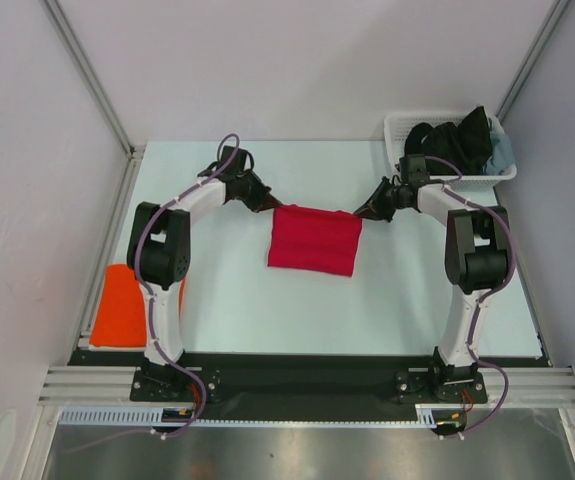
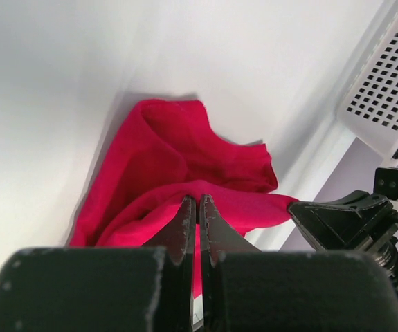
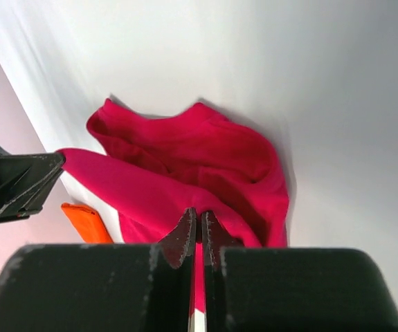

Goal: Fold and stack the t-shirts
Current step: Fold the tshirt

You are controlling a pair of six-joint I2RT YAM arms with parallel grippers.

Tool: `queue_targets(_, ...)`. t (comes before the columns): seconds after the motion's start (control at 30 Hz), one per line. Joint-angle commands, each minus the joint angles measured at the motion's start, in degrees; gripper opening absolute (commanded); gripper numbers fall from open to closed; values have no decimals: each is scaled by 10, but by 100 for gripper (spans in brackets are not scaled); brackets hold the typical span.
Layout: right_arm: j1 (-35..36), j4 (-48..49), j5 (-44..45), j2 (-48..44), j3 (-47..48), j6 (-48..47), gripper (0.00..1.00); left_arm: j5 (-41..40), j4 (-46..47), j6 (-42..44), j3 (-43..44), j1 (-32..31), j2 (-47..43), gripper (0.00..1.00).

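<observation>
At centre of top view: red shirt (image 1: 313,240) draped on table (image 1: 407,300) | left end effector (image 1: 264,203), right end effector (image 1: 364,212) clamped shut on its upper corners | orange shirt (image 1: 125,305) folded, lower left table edge | risk: thin pinch slipping or uneven travel, leaving fold skewed, layers bunched
</observation>
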Motion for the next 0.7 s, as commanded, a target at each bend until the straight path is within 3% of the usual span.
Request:
queue_targets(0.0,-11,0,-9,23,39,-14,0,1,-3,10,40,15,15,0)
queue_targets(0.27,-16,-14,-12,54,77,-19,2,3,-13,12,70,20,45,1)
queue_targets(0.37,-16,-51,-2,70,119,-34,10,-6,-48,37,110,22,58,13)
queue_targets(0.4,-16,-71,7,74,161,-60,18,-20,-63,71,128,23,66,24)
queue_targets(0.47,-16,-153,59,73,217,-99,25,-51,-141,117,208,23,70,34)
queue_targets(0.53,-12,-214,117,61,294,-177,40,-99,-190,192,273,22,60,46)
queue_targets(0.6,-8,-257,181,21,303,-212,50,-109,-225,240,274,23,16,55)
queue_targets(0.67,-2,-248,173,-12,254,-224,50,-76,-208,255,220,21,-20,59)
